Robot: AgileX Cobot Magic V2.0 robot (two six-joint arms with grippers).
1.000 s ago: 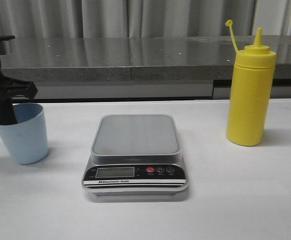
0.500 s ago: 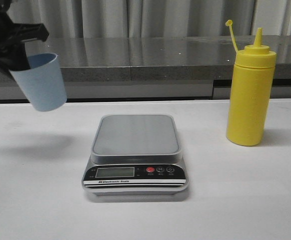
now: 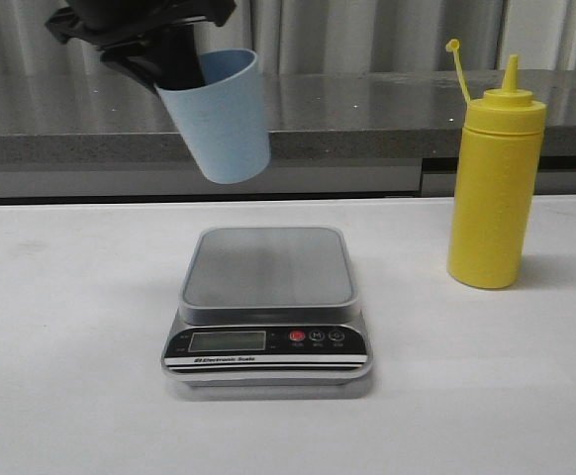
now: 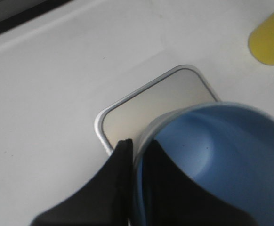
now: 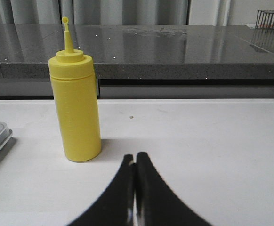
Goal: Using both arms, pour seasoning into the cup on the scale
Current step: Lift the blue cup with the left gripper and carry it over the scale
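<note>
Kitchen-style test bench. A speckled grey stone countertop (image 3: 367,104) runs behind the plain white table (image 3: 60,396). Pale pleated curtains (image 3: 367,35) hang behind that countertop.

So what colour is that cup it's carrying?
Pale blue cup, inside and out; the front view shows it best.

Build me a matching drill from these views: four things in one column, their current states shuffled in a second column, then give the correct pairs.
Things
1. cup
2. seasoning bottle
3. scale
4. right gripper

States
A. platform bare
B. jaws shut, holding nothing
C. held tilted in the air by the left gripper
D. standing upright on the table

Pairs: 1-C, 2-D, 3-A, 4-B
</note>
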